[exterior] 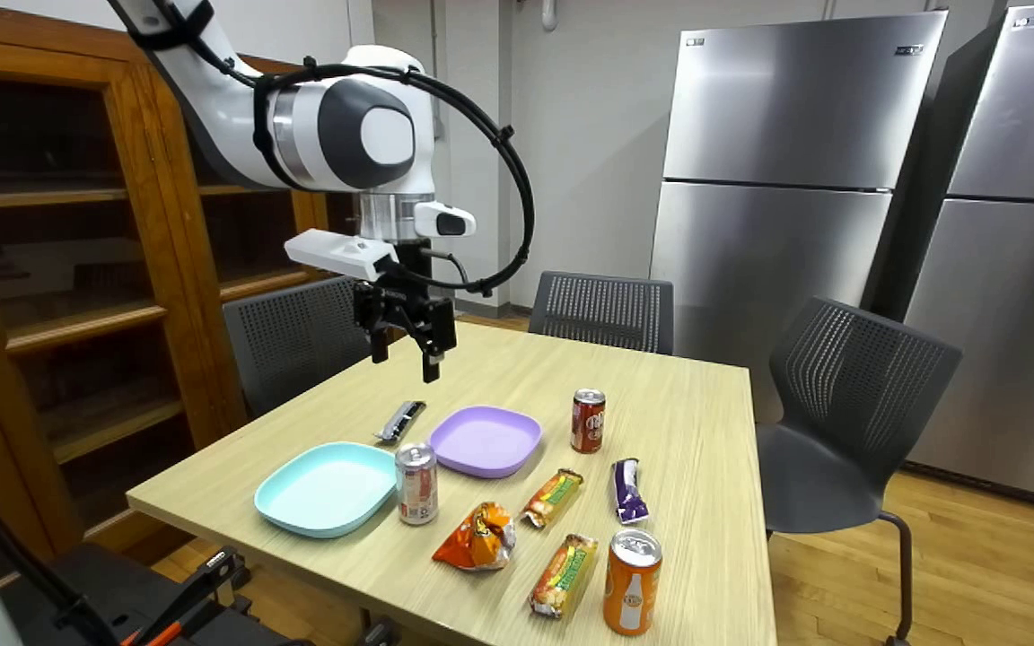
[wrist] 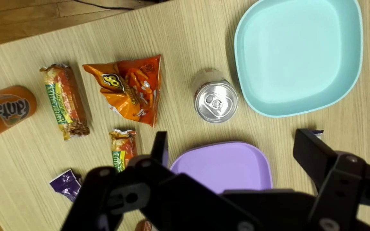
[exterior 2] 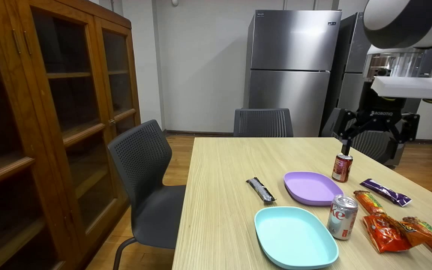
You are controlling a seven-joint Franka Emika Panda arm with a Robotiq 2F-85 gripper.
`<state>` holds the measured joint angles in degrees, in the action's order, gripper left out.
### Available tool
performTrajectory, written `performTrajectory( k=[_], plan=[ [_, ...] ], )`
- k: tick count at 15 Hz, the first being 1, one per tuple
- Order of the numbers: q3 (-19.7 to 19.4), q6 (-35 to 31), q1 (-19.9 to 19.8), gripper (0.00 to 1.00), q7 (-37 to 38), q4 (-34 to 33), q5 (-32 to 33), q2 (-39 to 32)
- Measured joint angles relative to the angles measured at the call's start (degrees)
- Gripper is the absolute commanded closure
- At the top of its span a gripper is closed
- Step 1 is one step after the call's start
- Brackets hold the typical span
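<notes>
My gripper [exterior: 406,363] is open and empty, pointing down above the table. It also shows in an exterior view [exterior 2: 368,153]. In the wrist view its spread fingers [wrist: 232,144] frame the purple plate [wrist: 226,166], which lies below, apart from them. A silver soda can [wrist: 216,102] stands upright between the purple plate and a turquoise plate [wrist: 294,51]. Both plates look empty. A dark silver bar wrapper [exterior 2: 261,189] lies beside the plates; a finger mostly hides it in the wrist view. A dark red can [exterior: 588,422] stands past the purple plate.
An orange snack bag [exterior: 478,538], two granola bars [exterior: 553,496] [exterior: 564,574], a purple bar [exterior: 629,491] and an orange can [exterior: 633,583] are on the table [exterior: 679,395]. Chairs [exterior: 602,309] [exterior: 849,422] surround it. A wooden cabinet [exterior 2: 66,123] and refrigerators [exterior: 777,215] stand behind.
</notes>
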<state>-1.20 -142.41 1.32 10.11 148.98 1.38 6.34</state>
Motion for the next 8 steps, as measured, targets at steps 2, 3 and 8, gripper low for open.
performTrajectory(
  k=[2, 3, 8],
  plan=[
    [0.0, -1.78, 0.0, 0.0, 0.59, 0.51, 0.28, -1.37],
    [0.0, -2.71, 0.0, 0.0, 0.78, 0.7, 0.32, -2.14],
    [0.0, -7.09, 0.0, 0.0, 1.26, 1.09, 0.62, -6.22]
  ],
)
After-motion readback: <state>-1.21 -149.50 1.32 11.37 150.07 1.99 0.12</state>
